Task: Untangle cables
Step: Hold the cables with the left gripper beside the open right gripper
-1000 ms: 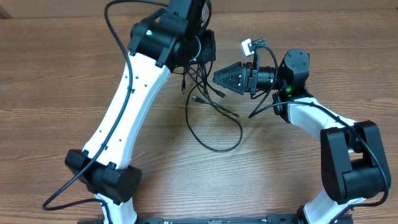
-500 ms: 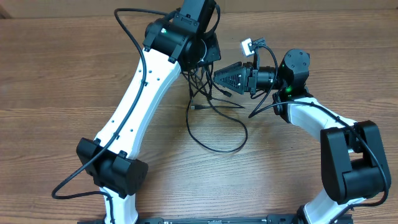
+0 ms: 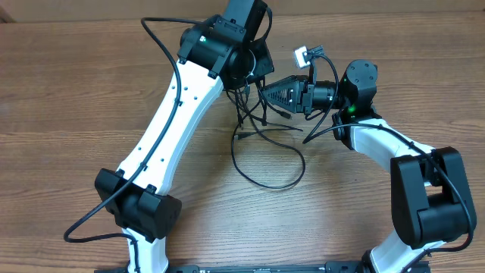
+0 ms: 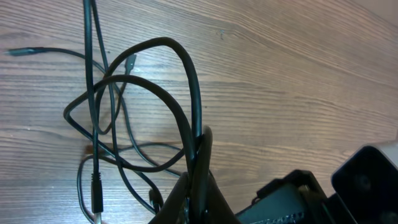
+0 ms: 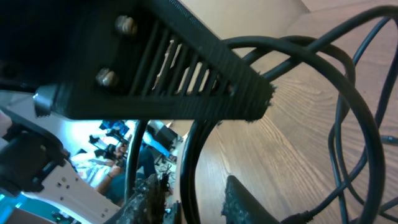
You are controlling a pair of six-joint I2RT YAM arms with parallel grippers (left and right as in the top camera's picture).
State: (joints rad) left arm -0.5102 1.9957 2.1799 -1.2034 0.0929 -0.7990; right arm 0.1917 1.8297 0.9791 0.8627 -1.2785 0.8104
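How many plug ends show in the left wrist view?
4: one plug at the left edge, one upper centre, two lower left. Others may be hidden.

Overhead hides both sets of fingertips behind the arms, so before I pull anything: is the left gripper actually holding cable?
Observer: Yes. In the left wrist view the left gripper is shut on two strands of the cables, which loop out from it.
Operator: And the right gripper?
Observer: The right wrist view shows the right gripper with its jaws apart. Strands run through the gap, not pinched.
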